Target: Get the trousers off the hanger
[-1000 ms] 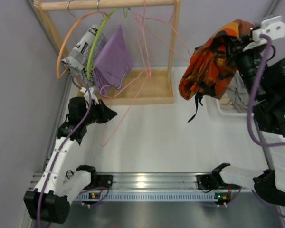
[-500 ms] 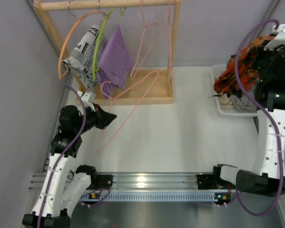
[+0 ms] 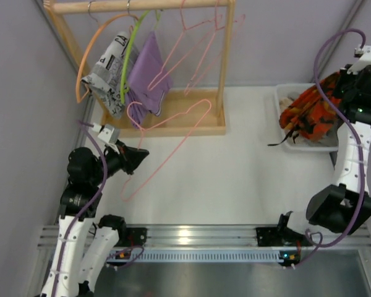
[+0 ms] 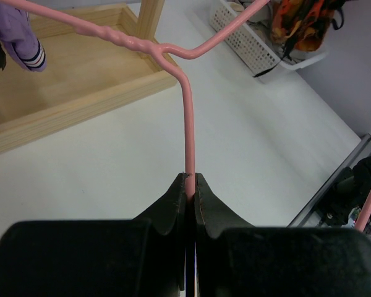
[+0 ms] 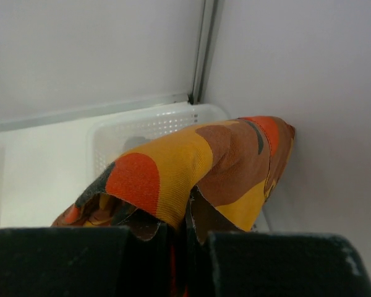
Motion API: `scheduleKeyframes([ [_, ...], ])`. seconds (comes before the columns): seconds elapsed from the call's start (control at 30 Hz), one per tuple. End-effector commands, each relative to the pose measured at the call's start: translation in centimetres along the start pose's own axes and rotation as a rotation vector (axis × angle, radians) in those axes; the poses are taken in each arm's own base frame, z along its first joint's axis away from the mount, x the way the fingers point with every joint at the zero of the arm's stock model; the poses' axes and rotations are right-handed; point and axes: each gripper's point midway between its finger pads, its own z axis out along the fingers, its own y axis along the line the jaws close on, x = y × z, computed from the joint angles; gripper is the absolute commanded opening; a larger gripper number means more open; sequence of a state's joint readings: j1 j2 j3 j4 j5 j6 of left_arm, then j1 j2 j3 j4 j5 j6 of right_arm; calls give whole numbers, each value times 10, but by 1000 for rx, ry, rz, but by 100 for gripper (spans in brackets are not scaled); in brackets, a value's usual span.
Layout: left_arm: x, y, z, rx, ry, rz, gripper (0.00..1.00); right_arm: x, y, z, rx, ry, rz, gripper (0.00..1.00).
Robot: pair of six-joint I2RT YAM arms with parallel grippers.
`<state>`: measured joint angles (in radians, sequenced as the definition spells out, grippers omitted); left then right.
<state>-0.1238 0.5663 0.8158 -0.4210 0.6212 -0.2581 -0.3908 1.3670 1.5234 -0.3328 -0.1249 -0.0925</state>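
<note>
The trousers (image 3: 306, 111), patterned orange, yellow and brown, hang from my right gripper (image 3: 341, 86) and drape into the white basket (image 3: 284, 141) at the right wall. In the right wrist view my right gripper (image 5: 188, 230) is shut on a fold of the trousers (image 5: 173, 167) above the basket (image 5: 142, 124). My left gripper (image 3: 139, 154) is shut on the wire of an empty pink hanger (image 3: 167, 139), which slants over the table left of centre. In the left wrist view the left gripper (image 4: 190, 179) pinches the hanger (image 4: 187, 124); the trousers (image 4: 303, 25) show far off.
A wooden rack (image 3: 222, 62) stands at the back left on a wooden base (image 3: 173, 127). It carries a purple garment (image 3: 148, 74), a newsprint-pattern garment (image 3: 108, 68), orange and green hangers, and more pink hangers (image 3: 191, 37). A metal rail (image 3: 191, 238) runs along the near edge.
My right gripper has carried the trousers right and down onto the basket. My left gripper has risen a little with the pink hanger.
</note>
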Motion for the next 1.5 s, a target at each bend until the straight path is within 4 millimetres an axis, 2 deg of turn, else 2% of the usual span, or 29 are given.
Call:
scheduleKeyframes([
  [0.0, -26, -16, -9, 45, -77, 99, 0, -19, -9, 28, 22, -142, 2, 0],
  [0.2, -36, -21, -14, 45, -104, 120, 0, 44, -20, 79, 72, -26, 51, 0],
  [0.23, -38, -22, -14, 44, -108, 119, 0, 69, -23, 97, 85, 30, 52, 0],
  [0.27, -40, -23, -15, 45, -111, 121, 0, 69, -28, 106, 106, 34, 44, 0],
  [0.3, -40, -23, -14, 47, -111, 119, 0, 102, -29, 125, 104, 117, 44, 0],
  [0.33, -39, -22, -14, 45, -110, 114, 0, 94, -30, 135, 103, 108, 44, 0],
  [0.37, -38, -22, -14, 45, -107, 110, 0, 102, -30, 145, 96, 132, 59, 0],
  [0.4, -37, -23, -15, 45, -109, 108, 0, 133, -26, 161, 80, 206, 76, 0],
  [0.43, -37, -22, -15, 42, -108, 99, 0, 121, -25, 171, 66, 186, 85, 0],
  [0.47, -36, -22, -14, 42, -107, 95, 0, 125, -24, 179, 63, 197, 107, 0],
  [0.5, -36, -21, -14, 39, -108, 94, 0, 146, -23, 192, 60, 238, 112, 0],
  [0.53, -37, -21, -15, 38, -109, 93, 0, 139, -22, 199, 57, 235, 109, 0],
  [0.57, -37, -22, -15, 39, -110, 94, 0, 145, -18, 205, 53, 252, 109, 0],
  [0.6, -40, -22, -16, 36, -118, 99, 0, 164, -14, 215, 47, 289, 106, 0],
  [0.67, -43, -22, -17, 30, -125, 113, 0, 173, -3, 222, 54, 310, 57, 0],
  [0.73, -44, -22, -18, 29, -129, 131, 0, 196, 14, 227, 28, 355, 35, 0],
  [0.83, -45, -23, -18, 31, -131, 135, 0, 219, 17, 224, 36, 405, 32, 9],
  [0.87, -46, -24, -19, 32, -135, 139, 0, 221, 18, 222, 35, 411, 27, 16],
  [0.97, -50, -24, -20, 26, -143, 152, 0, 207, 16, 207, 29, 395, 29, 30],
  [1.0, -51, -24, -20, 25, -144, 155, 0, 180, 18, 197, 6, 349, 36, 34],
  [1.03, -52, -25, -20, 26, -147, 155, 0, 175, 17, 189, -4, 345, 43, 41],
  [1.07, -55, -25, -21, 23, -153, 155, 0, 164, 16, 182, -11, 330, 44, 59],
  [1.1, -56, -27, -20, 29, -151, 151, 0, 139, 14, 166, -16, 299, 39, 70],
  [1.17, -60, -30, -22, 38, -157, 145, 0, 120, 11, 149, -31, 283, 25, 93],
  [1.2, -60, -31, -23, 40, -159, 146, 0, 96, 9, 134, -34, 243, 18, 97],
  [1.27, -62, -32, -24, 39, -165, 155, 0, 88, 5, 116, -48, 247, 9, 99],
  [1.3, -64, -32, -25, 36, -172, 165, 0, 71, 5, 103, -55, 217, 0, 99],
  [1.33, -64, -31, -25, 31, -174, 174, 0, 73, 1, 95, -50, 232, -3, 99],
  [1.47, -69, -28, -26, 8, -187, 190, 0, 50, -8, 63, -36, 205, -38, 99],
])
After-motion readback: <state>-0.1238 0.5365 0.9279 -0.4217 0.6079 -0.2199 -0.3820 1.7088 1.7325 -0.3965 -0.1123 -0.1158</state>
